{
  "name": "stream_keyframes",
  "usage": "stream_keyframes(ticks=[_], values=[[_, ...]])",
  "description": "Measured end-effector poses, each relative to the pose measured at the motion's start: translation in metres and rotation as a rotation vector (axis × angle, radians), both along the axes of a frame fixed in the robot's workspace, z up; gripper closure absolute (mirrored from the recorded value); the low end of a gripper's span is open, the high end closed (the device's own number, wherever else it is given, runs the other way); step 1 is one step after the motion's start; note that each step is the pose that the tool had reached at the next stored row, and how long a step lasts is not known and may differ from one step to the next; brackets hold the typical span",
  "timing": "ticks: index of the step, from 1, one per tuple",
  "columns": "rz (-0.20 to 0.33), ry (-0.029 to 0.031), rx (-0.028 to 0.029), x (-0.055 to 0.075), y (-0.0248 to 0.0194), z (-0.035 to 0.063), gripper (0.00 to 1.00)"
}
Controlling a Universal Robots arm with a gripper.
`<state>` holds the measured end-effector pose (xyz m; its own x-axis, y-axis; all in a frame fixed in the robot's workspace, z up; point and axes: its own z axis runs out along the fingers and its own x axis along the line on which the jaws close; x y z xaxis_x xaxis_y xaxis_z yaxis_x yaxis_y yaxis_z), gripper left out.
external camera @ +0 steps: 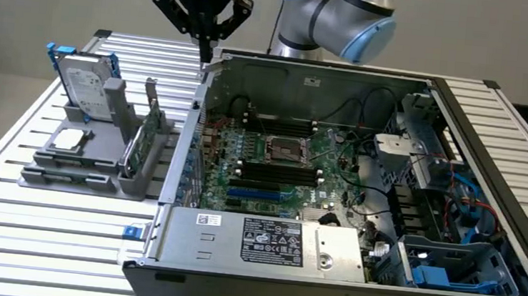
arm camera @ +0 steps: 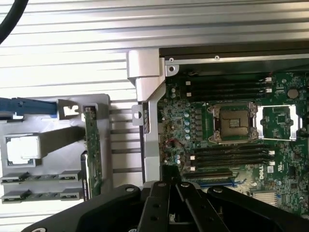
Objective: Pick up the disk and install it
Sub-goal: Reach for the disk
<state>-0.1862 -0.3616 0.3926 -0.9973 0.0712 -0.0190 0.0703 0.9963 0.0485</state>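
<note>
The disk (external camera: 88, 84) stands on edge at the back of a grey holder (external camera: 90, 172) on the exterior view's left, silver-grey with a blue carrier frame around it. Seen from above in the wrist view, the disk (arm camera: 26, 106) appears as a thin blue strip. My gripper (external camera: 203, 48) hangs above the rear left corner of the open computer case (external camera: 265, 252), to the right of the disk and apart from it. Its fingers are shut with nothing between them. In the wrist view the gripper (arm camera: 170, 180) sits over the case wall beside the motherboard (arm camera: 231, 130).
The holder also carries a small silver square chip (external camera: 69, 139) and an upright green circuit card (external camera: 147, 138). Inside the case are a CPU socket (external camera: 286, 150), memory slots, cables and a drive bay with blue parts (external camera: 445, 268). The slatted metal table (external camera: 36, 236) lies around it all.
</note>
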Motion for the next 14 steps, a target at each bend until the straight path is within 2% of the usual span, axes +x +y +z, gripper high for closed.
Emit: stream_keyframes(ticks=[14], values=[[0.0, 0.0, -0.0025, -0.064, 0.0198, -0.0008, 0.89]])
